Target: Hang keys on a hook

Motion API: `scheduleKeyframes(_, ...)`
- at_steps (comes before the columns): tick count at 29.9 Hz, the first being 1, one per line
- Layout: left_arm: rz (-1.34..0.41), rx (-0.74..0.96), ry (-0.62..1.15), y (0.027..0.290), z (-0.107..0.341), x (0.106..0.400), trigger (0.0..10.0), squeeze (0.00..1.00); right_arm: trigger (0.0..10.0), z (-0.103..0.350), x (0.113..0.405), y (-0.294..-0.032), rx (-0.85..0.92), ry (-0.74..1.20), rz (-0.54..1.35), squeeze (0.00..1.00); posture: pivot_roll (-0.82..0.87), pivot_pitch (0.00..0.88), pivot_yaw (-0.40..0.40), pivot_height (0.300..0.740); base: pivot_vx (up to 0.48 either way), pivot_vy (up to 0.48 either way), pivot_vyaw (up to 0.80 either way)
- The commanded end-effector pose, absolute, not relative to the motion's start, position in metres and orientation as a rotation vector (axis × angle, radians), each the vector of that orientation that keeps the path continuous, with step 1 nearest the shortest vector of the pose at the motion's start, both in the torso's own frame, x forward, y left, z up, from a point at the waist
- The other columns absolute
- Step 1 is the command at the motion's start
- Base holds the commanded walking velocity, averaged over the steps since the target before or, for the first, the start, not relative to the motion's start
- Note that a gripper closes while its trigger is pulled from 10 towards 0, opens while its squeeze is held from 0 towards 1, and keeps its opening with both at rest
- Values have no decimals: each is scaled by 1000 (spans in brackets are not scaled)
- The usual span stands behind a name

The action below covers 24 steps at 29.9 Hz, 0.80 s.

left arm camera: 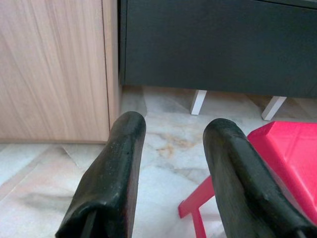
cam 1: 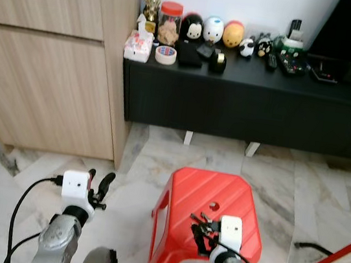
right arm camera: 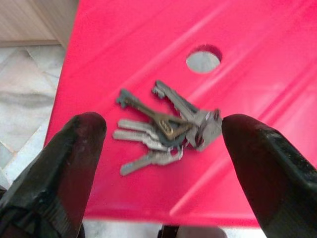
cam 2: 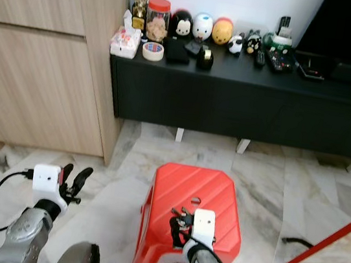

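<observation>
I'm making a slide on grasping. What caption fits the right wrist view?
Open right gripper poised over a bunch of keys lying on a red stool.

A home living room: a low black TV cabinet (cam 1: 251,103) carrying round toy figures (cam 1: 212,30) and remotes, wooden cupboard (cam 1: 49,55) beside it, marble floor (cam 1: 324,191) below.

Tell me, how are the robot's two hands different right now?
The right hand hovers over the keys on the red stool; the left hand is beside the stool, above bare floor. The right hand's fingers spread wider than the left's. Both are open, holding nothing.
</observation>
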<state>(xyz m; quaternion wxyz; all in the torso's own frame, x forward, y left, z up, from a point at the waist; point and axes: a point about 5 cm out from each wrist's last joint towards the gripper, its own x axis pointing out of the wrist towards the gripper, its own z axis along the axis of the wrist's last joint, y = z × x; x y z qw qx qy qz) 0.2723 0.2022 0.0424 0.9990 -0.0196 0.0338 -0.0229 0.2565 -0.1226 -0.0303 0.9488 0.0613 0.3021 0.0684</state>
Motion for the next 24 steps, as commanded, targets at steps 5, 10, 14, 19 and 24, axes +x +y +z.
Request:
scheduleKeyframes(5, -51, -36, 74, 200, 40, 270, 10000, 0, 10000, -27, 265, -124, 106, 620, 117, 0, 62, 58, -93, 616, 0, 0, 0)
scheduleKeyframes(10, -52, -34, 75, 200, 39, 269, 10000, 0, 10000, -25, 271, -123, 122, 626, 84, 0, 61, 56, -91, 616, 0, 0, 0)
scheduleKeyframes(14, -53, -34, 77, 199, 38, 267, 10000, 0, 10000, -25, 274, -130, 155, 651, 0, 0, 54, 49, -89, 616, 0, 0, 0)
scheduleKeyframes(19, -52, -31, 84, 200, 36, 265, 10000, 0, 10000, -28, 273, -133, 161, 680, -31, 0, 50, 60, -90, 616, 0, 0, 0)
scheduleKeyframes(24, -45, -30, 87, 202, 36, 262, 10000, 0, 10000, -30, 271, -132, 197, 700, -53, 0, 52, 63, -92, 616, 0, 0, 0)
